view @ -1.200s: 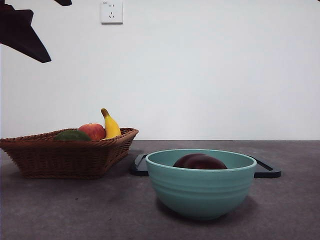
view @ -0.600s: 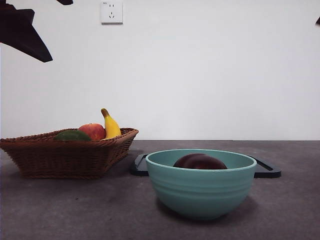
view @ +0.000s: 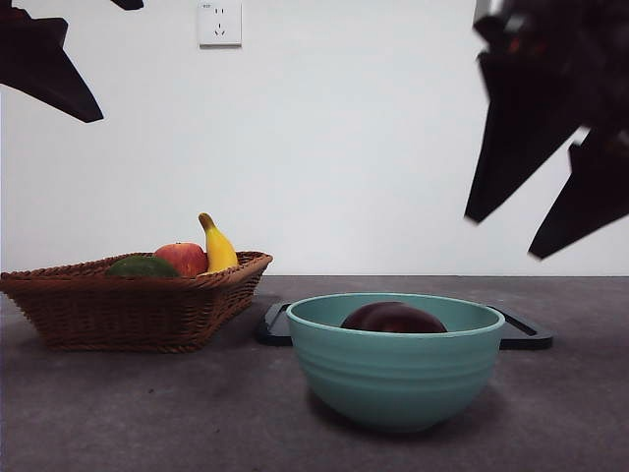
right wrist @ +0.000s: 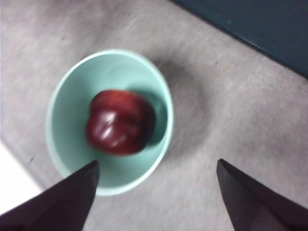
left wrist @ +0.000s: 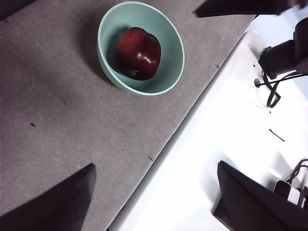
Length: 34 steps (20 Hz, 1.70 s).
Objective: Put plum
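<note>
Viewing the front frame, I see the plum [view: 393, 318] in the bowl [view: 395, 379] at lower centre; right gripper [view: 548, 228] spread, empty, upper right; left gripper [left wrist: 154, 197] spread.

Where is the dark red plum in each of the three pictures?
Front view: the plum peeks over the rim of the teal bowl, right of the basket.
Left wrist view: it lies inside the bowl.
Right wrist view: it lies in the bowl, a bit blurred.
Shared landmark: the teal bowl.
</note>
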Each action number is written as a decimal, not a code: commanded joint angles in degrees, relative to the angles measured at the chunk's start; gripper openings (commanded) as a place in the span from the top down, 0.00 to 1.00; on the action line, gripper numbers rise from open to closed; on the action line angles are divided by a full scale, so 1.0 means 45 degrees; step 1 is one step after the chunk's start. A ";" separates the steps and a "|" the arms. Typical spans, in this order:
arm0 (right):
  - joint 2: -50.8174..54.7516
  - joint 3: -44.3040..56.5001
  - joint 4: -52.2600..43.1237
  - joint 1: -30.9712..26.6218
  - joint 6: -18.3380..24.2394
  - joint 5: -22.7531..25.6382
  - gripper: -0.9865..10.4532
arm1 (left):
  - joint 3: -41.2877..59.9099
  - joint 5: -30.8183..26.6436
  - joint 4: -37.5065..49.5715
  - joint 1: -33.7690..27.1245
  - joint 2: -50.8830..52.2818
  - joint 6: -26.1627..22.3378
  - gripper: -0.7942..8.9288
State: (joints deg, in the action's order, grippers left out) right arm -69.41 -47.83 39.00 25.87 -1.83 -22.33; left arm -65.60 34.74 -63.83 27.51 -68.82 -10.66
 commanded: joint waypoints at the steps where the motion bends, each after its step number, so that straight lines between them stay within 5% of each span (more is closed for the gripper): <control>1: -0.0777 0.0015 -0.0602 0.0228 -0.0223 0.0092 0.63 | -0.0146 0.0092 0.0102 0.0058 -0.0078 -0.0141 0.50; 5: -0.2006 0.0015 -0.1574 0.0578 -0.0262 0.0646 0.64 | -0.0146 0.0092 0.0107 0.0058 -0.0078 -0.0141 0.50; 19: -0.3298 0.0015 -0.2579 0.0738 -0.0262 0.0627 0.90 | -0.0146 0.0092 0.0136 0.0058 -0.0078 -0.0141 0.50; 27: -0.3123 -0.1239 -0.2244 0.0733 -0.0787 0.0311 0.90 | -0.0146 0.0092 0.0136 0.0058 -0.0078 -0.0141 0.50; 34: -0.3808 -0.4061 -0.1486 0.0005 -0.0699 0.1326 0.90 | -0.0146 0.0092 0.0185 0.0058 -0.0078 -0.0146 0.50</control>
State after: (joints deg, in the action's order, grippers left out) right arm -85.54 -65.80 32.71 25.47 -4.71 -16.43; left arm -65.60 34.74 -63.40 27.51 -68.82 -10.66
